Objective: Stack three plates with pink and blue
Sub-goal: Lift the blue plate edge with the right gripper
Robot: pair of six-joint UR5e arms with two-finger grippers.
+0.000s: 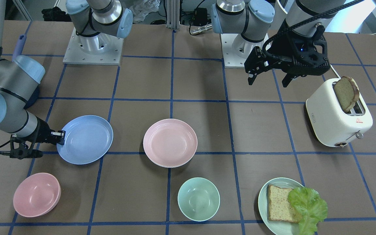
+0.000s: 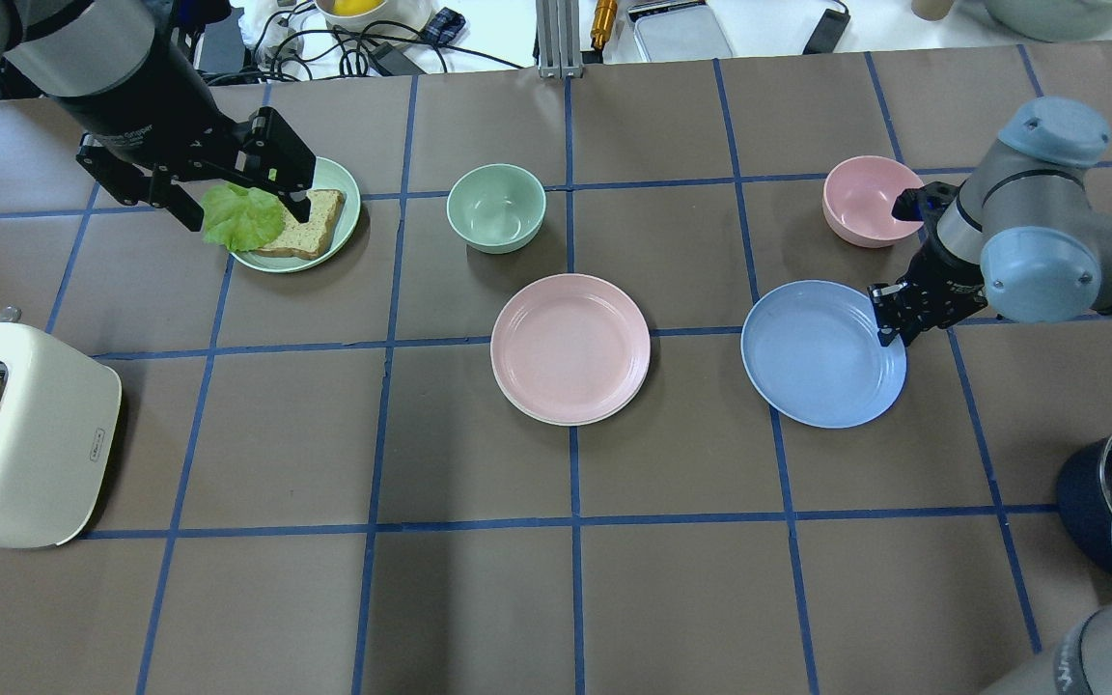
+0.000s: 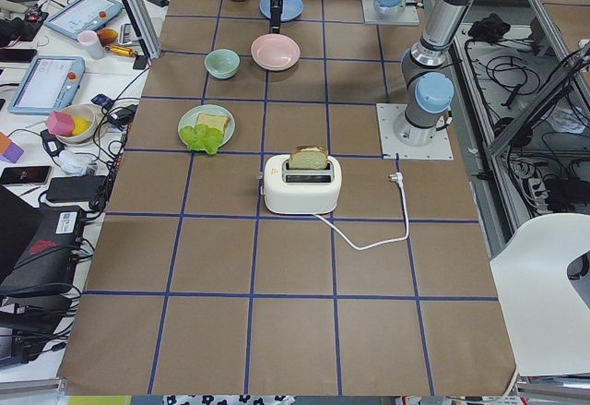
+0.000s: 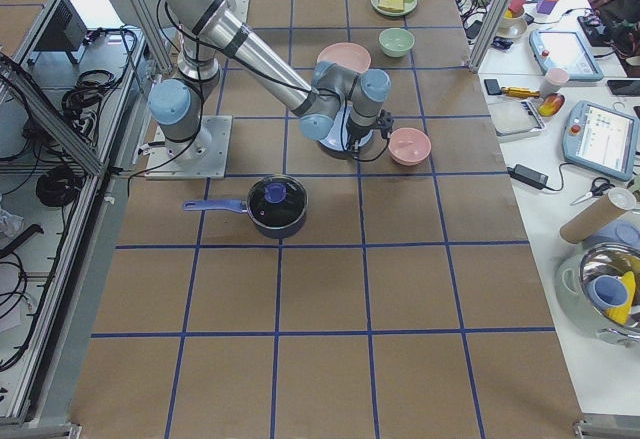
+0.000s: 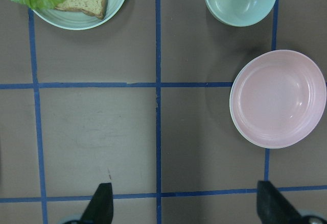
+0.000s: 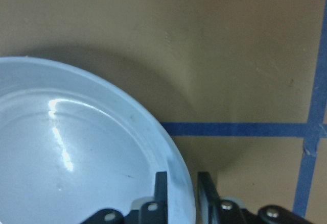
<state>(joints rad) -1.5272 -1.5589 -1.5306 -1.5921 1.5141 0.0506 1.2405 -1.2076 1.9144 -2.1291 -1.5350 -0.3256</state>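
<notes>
The pale pink plate lies mid-table. No other plate shows under it. The light blue plate lies one square away. My right gripper is closing on the blue plate's rim, one finger inside and one outside. The blue plate still rests on the table. My left gripper is open and empty, high above the table near the toaster's side.
A pink bowl and a mint bowl stand on the operators' side of the plates. A mint plate holds bread and lettuce. A white toaster holds a bread slice. A dark pot stands beyond my right arm.
</notes>
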